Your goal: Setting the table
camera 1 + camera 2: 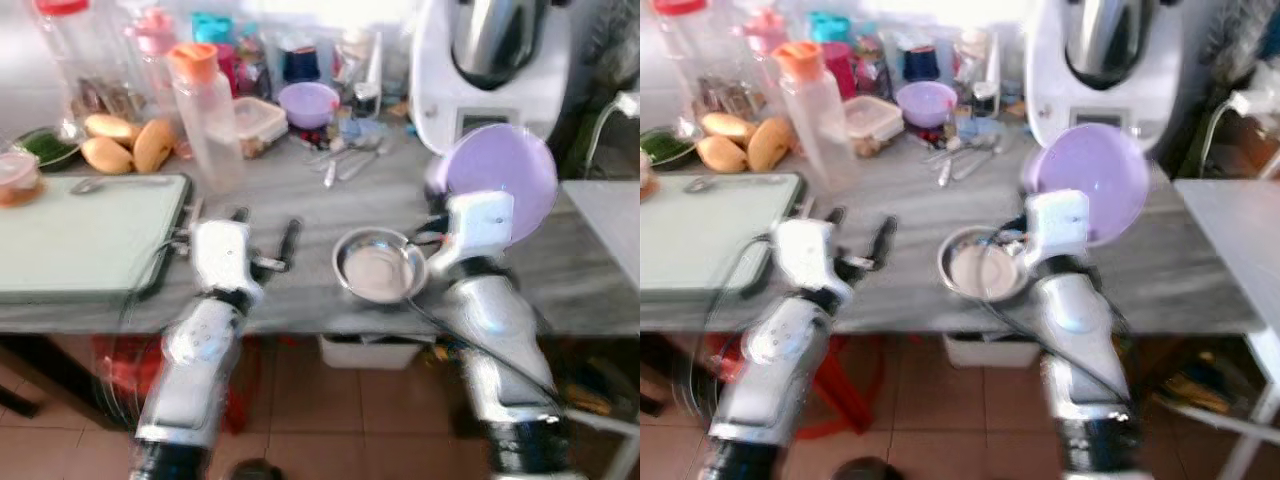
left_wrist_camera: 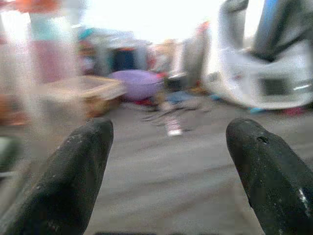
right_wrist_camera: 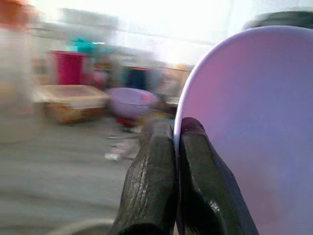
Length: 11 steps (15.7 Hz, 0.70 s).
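My right gripper (image 3: 176, 134) is shut on the rim of a lilac plate (image 1: 500, 180), held on edge above the grey counter's (image 1: 300, 215) right part. The plate (image 3: 254, 127) stands upright between the two black fingers (image 3: 151, 186). Just left of that arm a round metal bowl (image 1: 378, 265) sits near the counter's front edge. My left gripper (image 1: 262, 235) hovers open over the counter in front of the clear bottle, with nothing between its fingers (image 2: 78, 171). Loose cutlery (image 1: 345, 160) lies further back, near a lilac bowl (image 1: 308, 102).
A pale green tray (image 1: 80, 240) with a spoon covers the counter's left. A clear bottle with an orange cap (image 1: 205, 115), a food box (image 1: 260, 122), mangoes (image 1: 125, 142) and jars crowd the back. A white kitchen machine (image 1: 495, 70) stands at back right. A white table (image 1: 610, 215) is to the right.
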Available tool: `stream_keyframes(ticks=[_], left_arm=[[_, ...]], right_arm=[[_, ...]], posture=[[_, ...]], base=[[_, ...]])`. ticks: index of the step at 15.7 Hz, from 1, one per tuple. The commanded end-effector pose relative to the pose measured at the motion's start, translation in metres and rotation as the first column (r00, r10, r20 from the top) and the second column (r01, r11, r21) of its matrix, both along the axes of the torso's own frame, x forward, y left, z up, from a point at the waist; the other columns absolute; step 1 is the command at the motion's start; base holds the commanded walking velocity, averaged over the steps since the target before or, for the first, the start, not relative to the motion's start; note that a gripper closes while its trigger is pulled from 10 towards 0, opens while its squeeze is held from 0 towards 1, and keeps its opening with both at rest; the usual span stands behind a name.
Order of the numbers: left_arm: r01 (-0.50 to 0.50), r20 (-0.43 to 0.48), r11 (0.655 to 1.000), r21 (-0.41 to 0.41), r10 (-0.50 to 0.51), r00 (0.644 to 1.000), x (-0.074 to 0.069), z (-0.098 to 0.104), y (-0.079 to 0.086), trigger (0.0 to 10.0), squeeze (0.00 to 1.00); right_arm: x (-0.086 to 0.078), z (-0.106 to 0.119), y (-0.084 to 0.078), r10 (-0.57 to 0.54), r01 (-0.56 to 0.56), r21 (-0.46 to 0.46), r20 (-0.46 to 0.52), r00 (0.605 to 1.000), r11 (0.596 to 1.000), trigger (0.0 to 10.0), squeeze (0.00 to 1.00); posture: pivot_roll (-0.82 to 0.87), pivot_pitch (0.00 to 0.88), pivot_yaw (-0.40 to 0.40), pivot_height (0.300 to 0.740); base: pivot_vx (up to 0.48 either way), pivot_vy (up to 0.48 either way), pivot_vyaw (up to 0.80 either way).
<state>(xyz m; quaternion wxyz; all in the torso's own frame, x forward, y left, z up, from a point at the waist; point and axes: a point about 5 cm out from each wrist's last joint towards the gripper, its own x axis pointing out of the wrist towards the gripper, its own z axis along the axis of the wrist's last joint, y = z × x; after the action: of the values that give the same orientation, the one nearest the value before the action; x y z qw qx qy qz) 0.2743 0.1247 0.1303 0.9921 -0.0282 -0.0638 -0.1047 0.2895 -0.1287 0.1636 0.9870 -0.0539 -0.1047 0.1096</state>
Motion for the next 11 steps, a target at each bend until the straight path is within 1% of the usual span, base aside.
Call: stream_keyframes(ticks=[1,3,5,7,9,10,11], left_arm=[[-0.030,0.041,0.999,0.019,0.030,0.999,-0.001,0.008,0.001,10.0,0.00],[-0.059,0.043,0.997,0.058,0.056,0.997,-0.006,0.007,0.008,10.0,0.00],[-0.133,0.029,0.986,0.101,0.130,0.991,-0.013,0.003,0.024,10.0,0.00],[-0.162,0.033,0.979,0.120,0.159,0.987,-0.015,0.005,0.034,10.0,0.00],[-0.176,0.024,0.974,0.143,0.174,0.984,-0.019,0.007,0.042,10.0,0.00],[-0.140,0.008,0.981,0.135,0.140,0.990,-0.023,0.005,0.041,10.0,0.00],[-0.133,0.003,0.982,0.137,0.133,0.991,-0.024,0.004,0.041,10.0,0.00]], right_arm=[[-0.001,0.005,-0.009,-0.007,0.007,0.003,0.023,1.000,1.000,10.0,0.00],[-0.002,0.005,-0.008,0.004,-0.004,-0.003,0.022,1.000,1.000,10.0,0.00],[-0.002,0.006,-0.002,0.053,-0.053,-0.019,0.030,0.998,0.998,10.0,0.00],[0.000,0.007,-0.001,0.067,-0.067,-0.023,0.031,0.997,0.998,10.0,0.00],[0.004,0.010,0.000,0.079,-0.078,-0.024,0.033,0.996,0.997,10.0,0.00],[0.007,0.011,0.000,0.079,-0.079,-0.020,0.030,0.996,0.997,10.0,0.00],[0.009,0.012,-0.001,0.083,-0.082,-0.017,0.029,0.996,0.996,10.0,0.00]], posture=[[-0.01,0.000,0.010,0.740],[0.00,0.000,0.009,0.740],[0.01,0.000,0.008,0.740],[0.03,0.005,0.009,0.740],[0.03,0.035,0.012,0.740],[0.03,0.045,0.013,0.740],[0.03,0.045,0.013,0.740]], base=[[0.000,0.000,0.00],[0.000,0.000,0.00],[0.000,0.000,0.00],[0.000,0.000,0.63],[0.000,0.000,0.71],[0.000,0.000,0.00],[0.000,0.000,0.00]])
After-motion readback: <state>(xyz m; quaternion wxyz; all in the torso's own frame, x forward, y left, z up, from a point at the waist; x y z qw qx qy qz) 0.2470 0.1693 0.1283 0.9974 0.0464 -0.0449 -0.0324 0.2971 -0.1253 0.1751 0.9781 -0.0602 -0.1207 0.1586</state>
